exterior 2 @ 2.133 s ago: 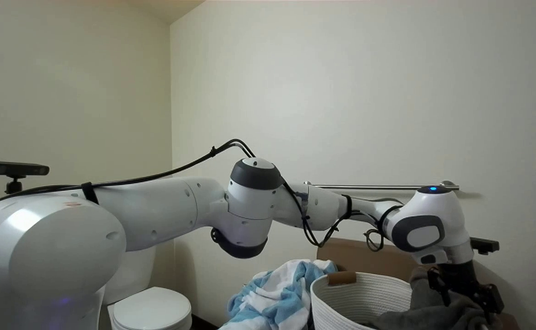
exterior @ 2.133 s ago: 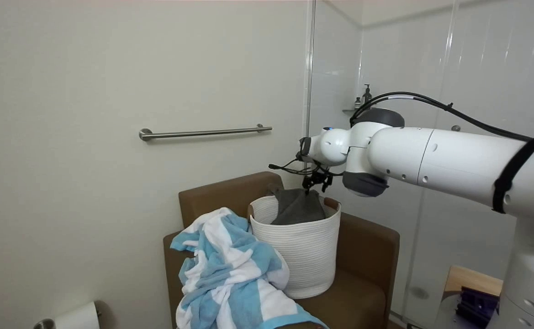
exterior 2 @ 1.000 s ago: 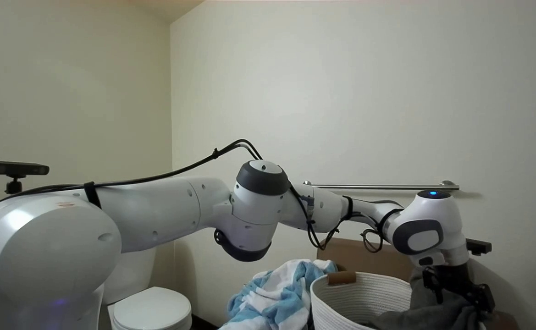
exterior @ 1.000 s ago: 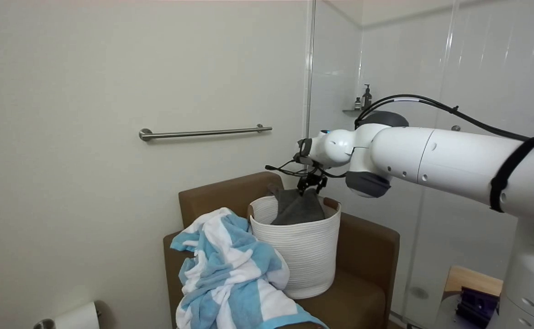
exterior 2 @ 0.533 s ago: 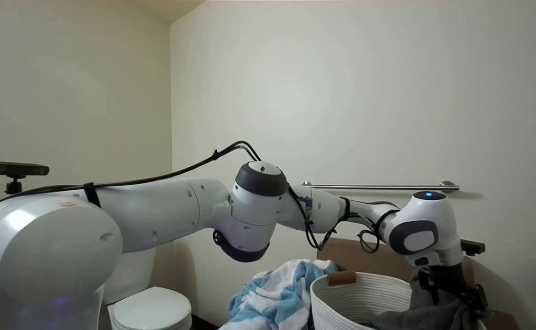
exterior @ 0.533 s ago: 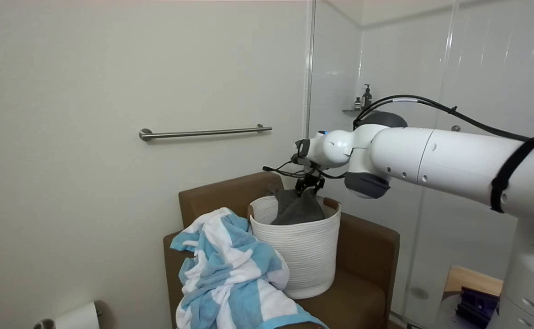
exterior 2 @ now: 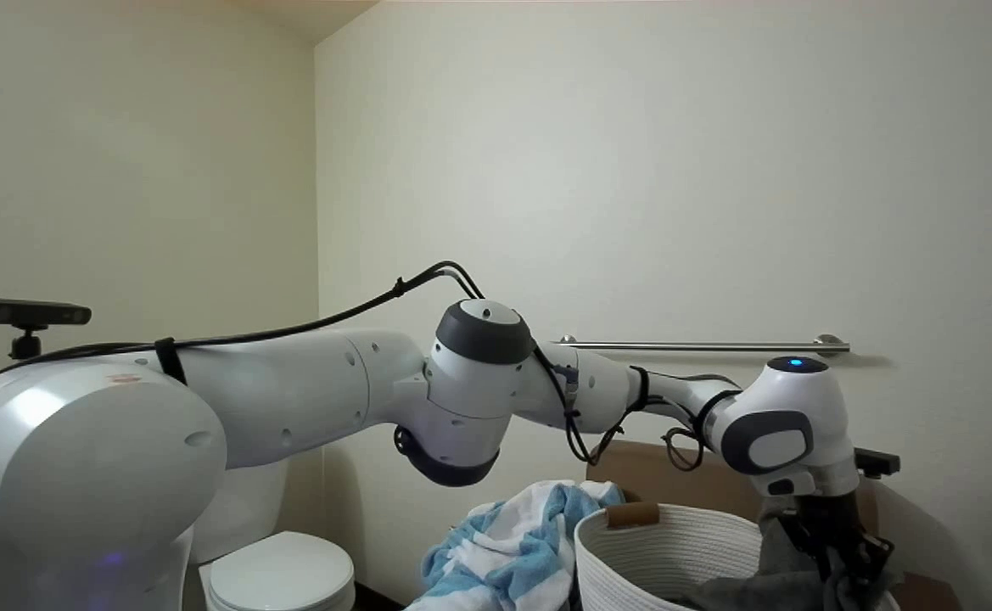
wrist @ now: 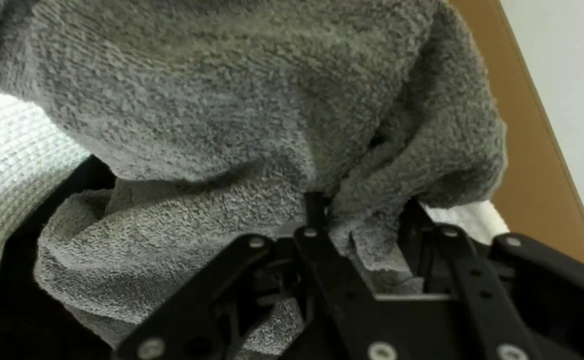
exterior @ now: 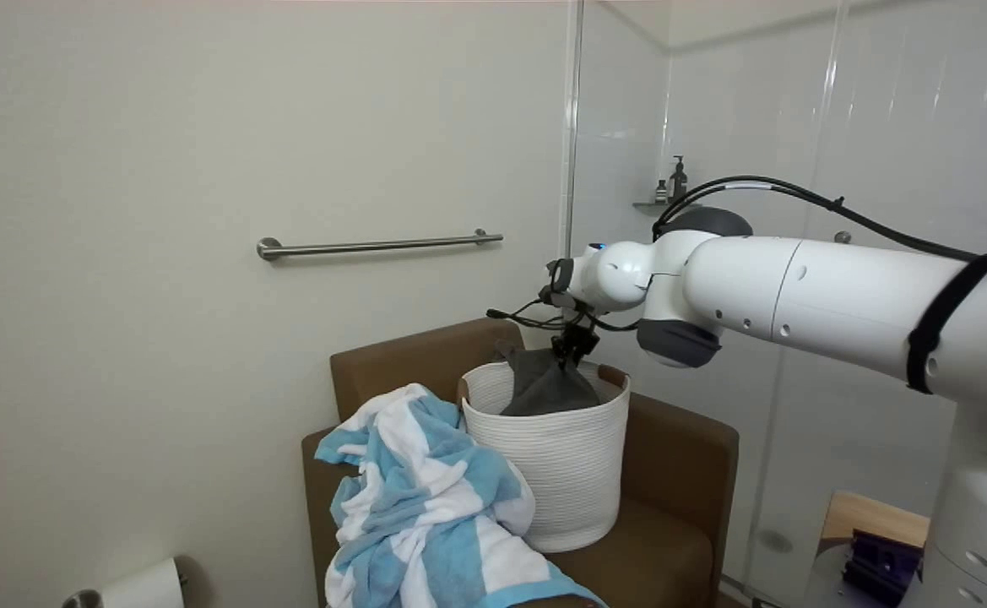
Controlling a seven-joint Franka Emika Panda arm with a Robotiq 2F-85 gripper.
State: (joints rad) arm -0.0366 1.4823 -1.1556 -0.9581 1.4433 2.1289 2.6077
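The gripper (wrist: 365, 212) points down into the basket (exterior: 573, 481), and its fingers (wrist: 315, 210) are clamped on a bunched fold of the gray towel (wrist: 197, 110), cloth pressed against both of them in the wrist view. That towel sits partly down inside the basket and humps up above the rim.

Elbow room: in the wrist view the brown edge of the chair (exterior: 653, 549) runs just beside the towel with pale wall (exterior: 138, 253) past it, so that looks like the tight side. Over by the brown handle (exterior 2: 631, 514) next to the striped towel (exterior: 434, 490), the mouth is wide and the inner side shows, so way more space there. The towel bar (exterior: 379, 247) is well apart from the gripper in an exterior view. Basket stands on the seat near the corner where backrest (exterior: 425, 363) and armrest (exterior: 691, 452) meet.

Material-wise, the gray one is fuzzy terry in thick, soft folds. Basket's a round white bucket, ribbed all over, with leather-looking grips. Chair's smooth and boxy. Striped towel is a loose blue-and-white heap leaning on the basket. Bar's a straight metal rod. Arm (exterior: 839, 304) is glossy white, rounded joints, black cables (exterior: 881, 230) along it.
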